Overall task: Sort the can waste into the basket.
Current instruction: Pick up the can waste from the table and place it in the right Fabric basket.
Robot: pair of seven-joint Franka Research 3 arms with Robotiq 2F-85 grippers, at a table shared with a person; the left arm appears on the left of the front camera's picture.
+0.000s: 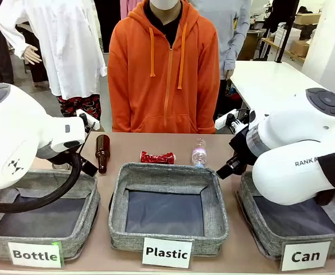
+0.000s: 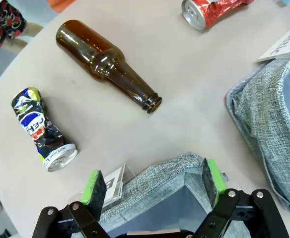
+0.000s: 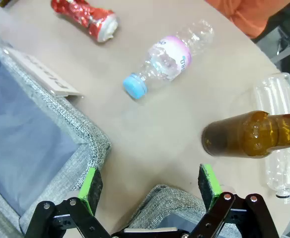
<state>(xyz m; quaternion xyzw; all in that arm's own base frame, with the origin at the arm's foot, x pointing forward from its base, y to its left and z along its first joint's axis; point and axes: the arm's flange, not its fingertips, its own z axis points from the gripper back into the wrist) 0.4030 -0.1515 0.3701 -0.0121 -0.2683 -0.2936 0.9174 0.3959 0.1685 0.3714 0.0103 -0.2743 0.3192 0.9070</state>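
light: bright, even, from overhead | shadows: faint and soft under the brown bottle (image 2: 108, 64) on the pale surface (image 2: 194, 99) | glare: small highlights on the crushed red can (image 2: 212, 11) and the bottle glass | focus: front view sharp; close-up bottle (image 3: 244, 135) in right wrist view slightly soft | edges: wrist views bow outward

The red can (image 1: 157, 157) is shiny, crinkled metal. The black can (image 2: 42, 130) is crumpled metal too. The Can basket (image 1: 249, 213) is rough grey cloth. The brown bottle (image 2: 108, 64) is glossy glass. The bench (image 2: 194, 89) looks smooth and matt.
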